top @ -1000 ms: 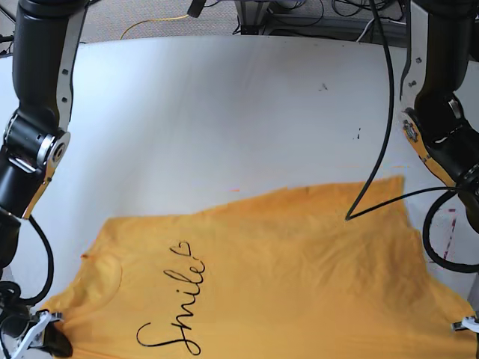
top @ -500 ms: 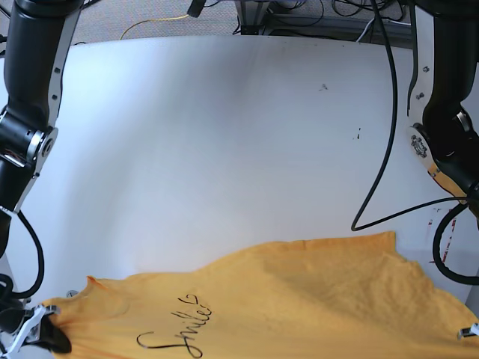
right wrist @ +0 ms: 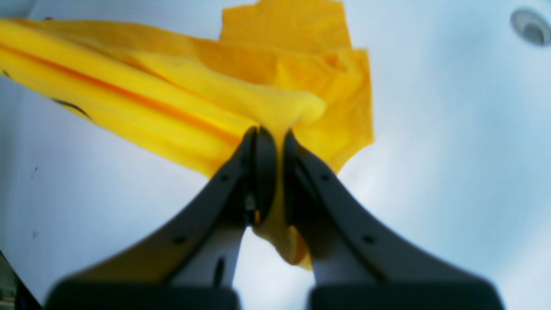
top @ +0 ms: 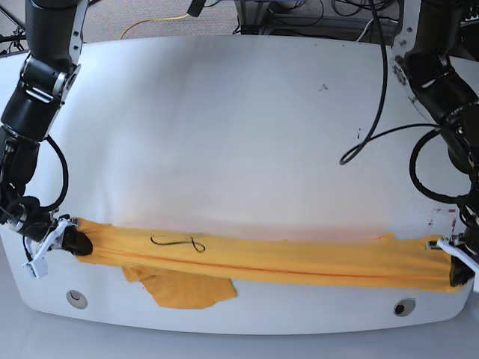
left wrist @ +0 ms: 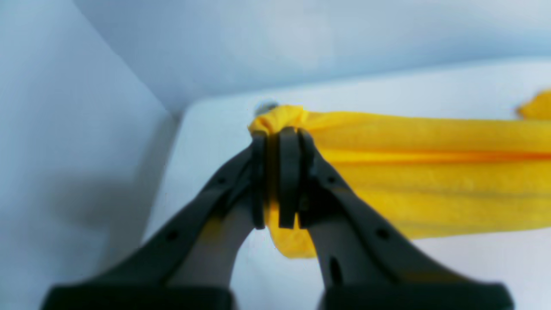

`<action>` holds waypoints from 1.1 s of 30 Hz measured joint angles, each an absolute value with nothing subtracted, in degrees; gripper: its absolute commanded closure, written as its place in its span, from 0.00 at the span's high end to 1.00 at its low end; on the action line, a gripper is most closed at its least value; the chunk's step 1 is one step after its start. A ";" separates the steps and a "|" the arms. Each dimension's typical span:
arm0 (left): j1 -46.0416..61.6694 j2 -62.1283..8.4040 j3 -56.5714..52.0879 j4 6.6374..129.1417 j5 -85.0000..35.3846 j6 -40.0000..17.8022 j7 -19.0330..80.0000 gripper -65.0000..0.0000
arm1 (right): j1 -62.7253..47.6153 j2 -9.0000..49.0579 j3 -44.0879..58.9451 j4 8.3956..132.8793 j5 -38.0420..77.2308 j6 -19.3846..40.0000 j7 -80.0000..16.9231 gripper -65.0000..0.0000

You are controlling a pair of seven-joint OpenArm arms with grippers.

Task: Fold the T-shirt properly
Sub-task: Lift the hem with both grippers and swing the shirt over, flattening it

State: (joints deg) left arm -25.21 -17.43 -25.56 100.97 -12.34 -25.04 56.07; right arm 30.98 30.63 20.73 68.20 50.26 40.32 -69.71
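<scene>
Orange-yellow cotton T-shirt (top: 284,260) stretched into long doubled band near white table (top: 239,134) front edge; right gripper (right wrist: 275,142) and left gripper (left wrist: 280,142) each clamped on band end. One sleeve (top: 187,288) sticking out; cross folds left.

Robotics lab bench

A white rounded table (top: 239,134) flanked by two black robot arms; loose cables (top: 299,15) litter the carpeted floor behind the table.

The base view looks down from high in front over the whole white surface (top: 239,134); each wrist view sits close behind its own tool — all three share the stretched orange-yellow cotton T-shirt (top: 299,258).
</scene>
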 measured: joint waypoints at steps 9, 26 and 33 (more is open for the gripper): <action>-7.77 -16.62 -29.69 106.24 -18.46 -25.32 55.90 0.00 | 18.44 30.35 24.12 68.18 51.33 40.14 -69.69 0.00; 9.10 -15.86 -31.48 105.95 -17.65 -24.47 55.72 0.00 | -1.72 27.14 24.53 81.21 54.08 39.99 -69.06 0.00; 12.60 -15.94 -31.48 105.91 -17.63 -24.53 55.70 0.00 | -7.16 25.93 24.71 81.67 52.69 39.94 -69.30 0.00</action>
State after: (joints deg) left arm 12.60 -15.94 -31.48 105.91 -17.63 -24.53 55.70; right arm -7.16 25.93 24.71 81.67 52.69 39.94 -69.30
